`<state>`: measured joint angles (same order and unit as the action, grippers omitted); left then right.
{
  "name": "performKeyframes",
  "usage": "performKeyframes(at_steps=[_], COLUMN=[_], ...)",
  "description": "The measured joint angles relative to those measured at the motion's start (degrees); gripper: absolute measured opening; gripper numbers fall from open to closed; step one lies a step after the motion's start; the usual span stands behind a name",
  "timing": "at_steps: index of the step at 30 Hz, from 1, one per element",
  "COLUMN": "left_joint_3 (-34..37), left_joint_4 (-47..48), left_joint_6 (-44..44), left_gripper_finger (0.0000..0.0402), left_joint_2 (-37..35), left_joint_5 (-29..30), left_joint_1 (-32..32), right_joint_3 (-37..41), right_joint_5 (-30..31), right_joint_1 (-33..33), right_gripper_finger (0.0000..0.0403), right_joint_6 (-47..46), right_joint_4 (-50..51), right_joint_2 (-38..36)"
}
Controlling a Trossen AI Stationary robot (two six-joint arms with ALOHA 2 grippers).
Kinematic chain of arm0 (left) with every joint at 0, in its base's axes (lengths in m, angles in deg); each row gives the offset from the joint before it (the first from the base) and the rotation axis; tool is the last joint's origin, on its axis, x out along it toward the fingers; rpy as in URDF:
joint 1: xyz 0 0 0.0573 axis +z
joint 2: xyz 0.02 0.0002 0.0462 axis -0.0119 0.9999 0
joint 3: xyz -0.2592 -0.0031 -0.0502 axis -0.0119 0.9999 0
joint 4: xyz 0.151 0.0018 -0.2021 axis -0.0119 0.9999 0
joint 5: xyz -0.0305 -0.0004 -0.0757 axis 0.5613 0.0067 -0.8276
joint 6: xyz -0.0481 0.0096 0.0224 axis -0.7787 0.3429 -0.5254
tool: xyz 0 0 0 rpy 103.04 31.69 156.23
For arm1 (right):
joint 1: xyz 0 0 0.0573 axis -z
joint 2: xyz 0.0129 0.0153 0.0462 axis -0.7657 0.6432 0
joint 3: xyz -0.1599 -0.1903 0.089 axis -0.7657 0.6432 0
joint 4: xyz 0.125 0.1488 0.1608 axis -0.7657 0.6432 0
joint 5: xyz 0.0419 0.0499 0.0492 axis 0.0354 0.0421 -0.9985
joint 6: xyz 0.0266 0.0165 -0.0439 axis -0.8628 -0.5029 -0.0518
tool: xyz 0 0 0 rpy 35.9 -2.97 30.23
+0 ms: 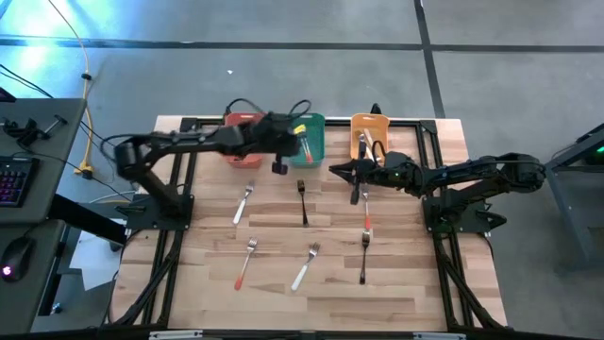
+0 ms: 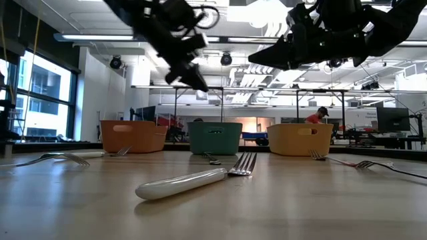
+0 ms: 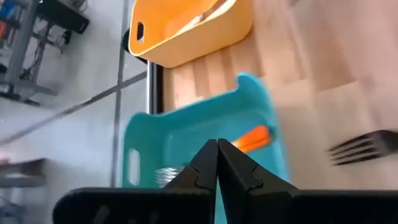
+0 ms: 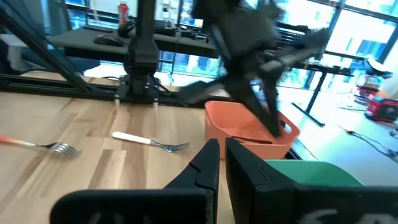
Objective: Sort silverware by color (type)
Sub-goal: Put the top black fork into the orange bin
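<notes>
Forks lie scattered on the table (image 1: 396, 293). Nearest the left gripper (image 1: 280, 166), whose fingers are pressed together and empty, is the black fork (image 1: 302, 200), just toward the front, lengthwise front-to-back. Right gripper (image 1: 332, 170) hovers nearby, nearly closed.

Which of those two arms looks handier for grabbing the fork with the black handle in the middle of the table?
Probably the right. Its gripper hangs empty and shut just beside the black-handled fork. The left gripper hovers farther over, by the green bin.
</notes>
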<state>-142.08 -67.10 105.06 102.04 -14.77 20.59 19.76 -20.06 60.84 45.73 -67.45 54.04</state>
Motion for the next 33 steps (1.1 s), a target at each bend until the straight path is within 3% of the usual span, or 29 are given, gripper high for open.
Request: performKeyframes(at_steps=[5,11,17,23,28,33], left_joint_3=[13.42,28.19,38.91,45.61,50.52,52.81], left_joint_4=[-7.76,-23.89,-38.99,-49.34,-57.14,-59.39], left_joint_6=[-12.50,-28.44,-37.11,-42.14,-47.15,-47.91], left_gripper_finger=[0.0000,0.0000,0.0000,0.0000,0.0000,0.0000], left_joint_2=[-10.15,-19.12,-22.69,-23.01,-23.15,-25.15], left_joint_5=[-0.35,-0.42,0.29,4.97,6.81,6.79], left_joint_1=[-3.41,-9.27,-13.94,-16.12,-16.15,-16.10], right_joint_3=[0.00,0.00,-0.47,-5.55,-13.59,-22.25], right_joint_5=[1.46,2.44,13.31,19.20,23.22,27.16], right_joint_1=[-0.02,-0.74,-6.37,-11.21,-13.36,-14.40], right_gripper_finger=[0.0008,0.0008,0.0008,0.0009,0.0026,0.0076], right_joint_6=[-2.37,-7.84,-9.93,-14.99,-22.43,-32.51], right_joint_4=[0.04,-0.03,0.02,1.48,12.30,27.01], right_joint_2=[0.00,0.44,4.12,11.17,17.15,23.33])
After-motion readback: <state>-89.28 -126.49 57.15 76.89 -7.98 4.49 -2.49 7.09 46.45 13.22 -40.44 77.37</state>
